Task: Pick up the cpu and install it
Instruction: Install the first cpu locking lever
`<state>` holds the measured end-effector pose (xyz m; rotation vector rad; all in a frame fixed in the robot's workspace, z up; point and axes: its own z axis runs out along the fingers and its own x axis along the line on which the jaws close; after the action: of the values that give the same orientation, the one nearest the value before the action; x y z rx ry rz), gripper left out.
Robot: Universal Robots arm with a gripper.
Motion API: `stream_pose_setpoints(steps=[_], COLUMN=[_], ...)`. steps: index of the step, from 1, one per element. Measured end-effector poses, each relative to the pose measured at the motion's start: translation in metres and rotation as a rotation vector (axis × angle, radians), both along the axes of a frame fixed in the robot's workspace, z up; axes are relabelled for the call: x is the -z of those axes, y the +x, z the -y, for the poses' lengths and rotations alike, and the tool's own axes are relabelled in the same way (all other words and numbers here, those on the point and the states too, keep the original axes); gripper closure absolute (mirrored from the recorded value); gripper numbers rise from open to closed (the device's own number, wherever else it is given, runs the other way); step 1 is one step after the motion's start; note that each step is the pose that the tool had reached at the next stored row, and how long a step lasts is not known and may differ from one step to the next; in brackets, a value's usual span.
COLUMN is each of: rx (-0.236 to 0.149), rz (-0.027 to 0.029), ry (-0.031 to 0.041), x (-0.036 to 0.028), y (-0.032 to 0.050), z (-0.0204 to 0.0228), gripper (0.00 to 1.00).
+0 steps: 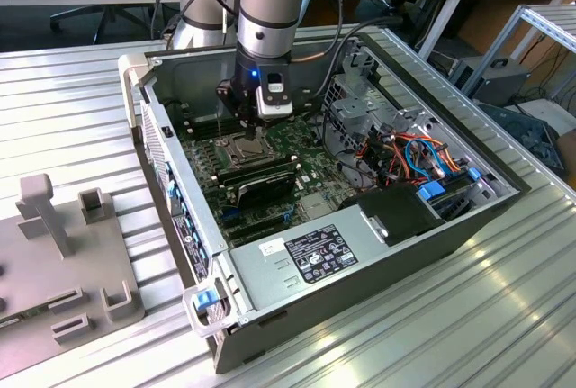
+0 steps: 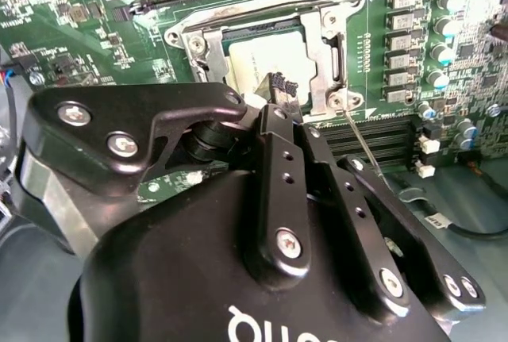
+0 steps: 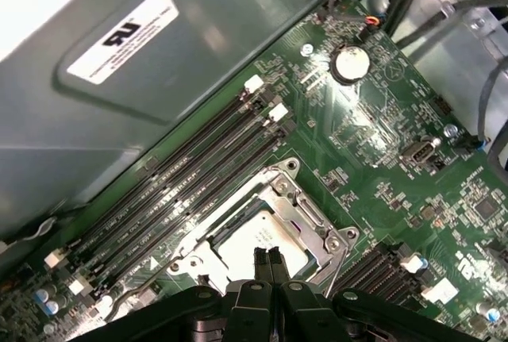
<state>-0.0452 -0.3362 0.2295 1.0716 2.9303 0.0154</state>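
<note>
The cpu [image 3: 274, 237] is a small pale silver square lying flat inside the metal socket frame [image 3: 316, 221] on the green motherboard. In the second wrist view the cpu [image 2: 262, 60] sits in the same frame [image 2: 327, 36]. My gripper [image 3: 267, 256] hangs directly over the chip, its two black fingertips pressed together with nothing between them. In the second wrist view my gripper [image 2: 282, 86] ends at the chip's near edge; whether it touches the surface I cannot tell. In the exterior view my gripper [image 1: 243, 125] reaches down into the open computer case [image 1: 144, 91] over the socket.
Rows of black memory slots [image 3: 198, 167] run beside the socket. A power supply box [image 1: 310, 253] fills the case's near end, and orange and blue cables [image 1: 409, 154] crowd the exterior view's right. A grey fixture [image 1: 54, 217] stands outside the case on the exterior view's left.
</note>
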Motion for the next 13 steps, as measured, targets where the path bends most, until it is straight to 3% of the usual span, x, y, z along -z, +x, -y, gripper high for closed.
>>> stream_pose_setpoints(steps=[10,13], rx=[-0.091,-0.094], rz=[0.0000,0.0000], ry=[-0.0001,0.0001], x=[0.0000,0.0000], y=[0.0000,0.0000], z=[0.0000,0.0000], gripper=[0.89,0.89])
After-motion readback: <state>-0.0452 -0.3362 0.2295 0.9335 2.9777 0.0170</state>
